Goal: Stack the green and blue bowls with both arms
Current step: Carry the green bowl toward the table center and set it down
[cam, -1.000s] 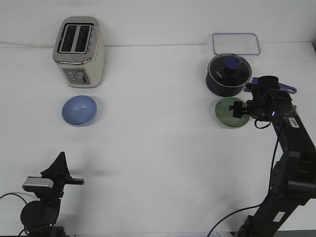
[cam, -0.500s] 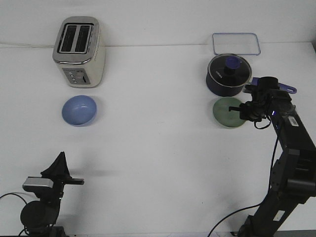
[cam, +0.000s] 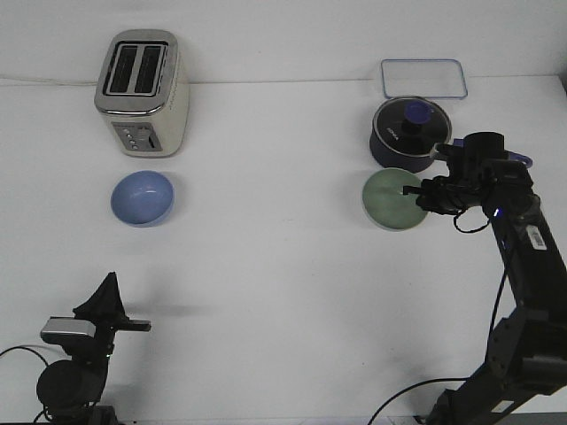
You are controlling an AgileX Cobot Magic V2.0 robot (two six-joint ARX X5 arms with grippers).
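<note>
Gripping the green bowl (cam: 390, 198) by its rim, your right end effector (cam: 418, 193) could tip it or bump the saucepan (cam: 407, 133) just behind.

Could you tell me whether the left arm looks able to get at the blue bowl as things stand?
Probably yes. The left gripper sits low at the near edge, and only bare table shows between it and the blue bowl. The toaster stands behind the bowl, out of the approach.
</note>
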